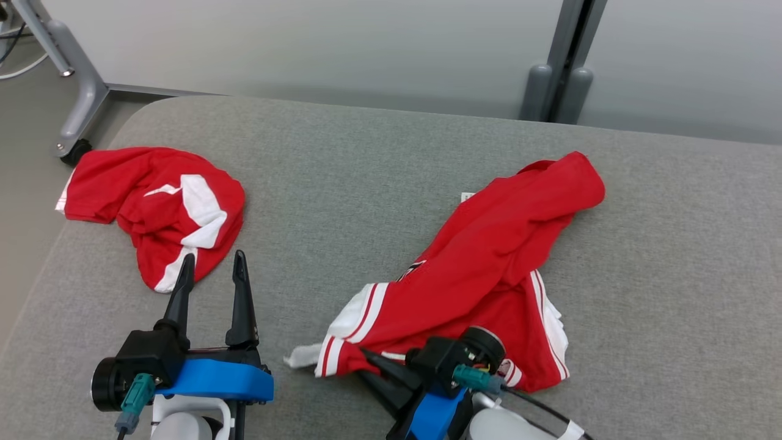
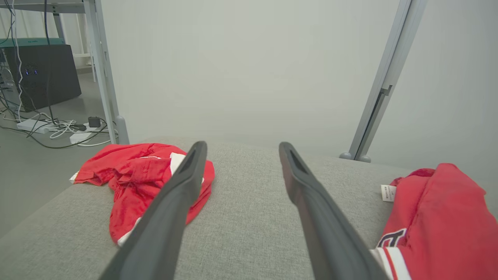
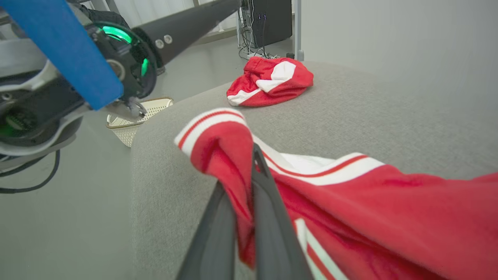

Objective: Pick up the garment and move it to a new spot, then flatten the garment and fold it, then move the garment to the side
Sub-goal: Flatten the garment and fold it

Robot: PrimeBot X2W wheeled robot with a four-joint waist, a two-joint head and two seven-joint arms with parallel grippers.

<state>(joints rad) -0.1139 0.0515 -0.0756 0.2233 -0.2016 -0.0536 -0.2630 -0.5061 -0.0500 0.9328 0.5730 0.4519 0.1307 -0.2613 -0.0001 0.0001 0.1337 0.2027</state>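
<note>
The right gripper point(image 3: 238, 171) was pinched tight on the striped hem of the garment point(image 1: 489, 263), at the cloth's 7 o'clock corner in the head view. A corner hold likely let the cloth be dragged and spread. The garment lay crumpled at the table's point(image 1: 379, 159) 4 o'clock, trailing toward 1 o'clock. The left gripper point(image 1: 214, 260) hovered at 8 o'clock, fingers spread and holding nothing, probably ready for a second corner. A second shirt point(image 1: 159, 208) sat bunched at 10 o'clock, well apart.
</note>
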